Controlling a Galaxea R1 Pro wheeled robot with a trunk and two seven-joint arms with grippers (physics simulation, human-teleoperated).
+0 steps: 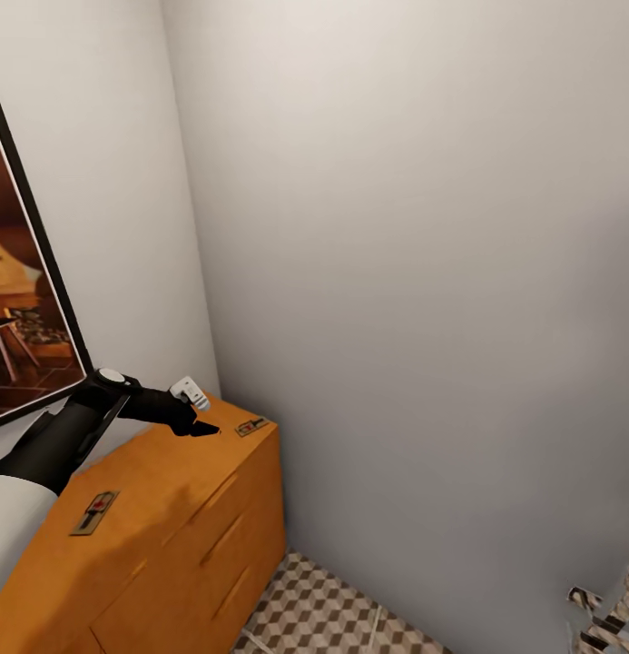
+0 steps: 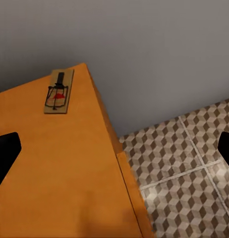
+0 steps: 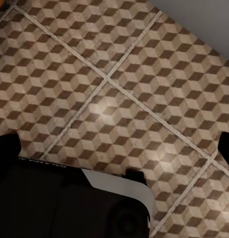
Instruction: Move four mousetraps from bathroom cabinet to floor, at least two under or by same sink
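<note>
Now reaching with the left gripper (image 1: 205, 428) over the cabinet (image 1: 160, 490), near its far corner, fingers spread wide and holding nothing. Just beyond it, one mousetrap (image 1: 250, 426) lying flat at the far corner of the cabinet top, by the wall; a second mousetrap (image 1: 94, 512) flat near the left edge. Right gripper (image 3: 119, 144) also spread wide, empty, above the bathroom floor (image 3: 124, 74).

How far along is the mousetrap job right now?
Nothing visibly done: two small tan wooden mousetraps, one at the far corner and one nearer, lie on the orange-brown wooden cabinet. In hand: the open left gripper hovers near the far trap, gripping nothing. Left: placing traps on the cube-patterned tile floor.
</note>
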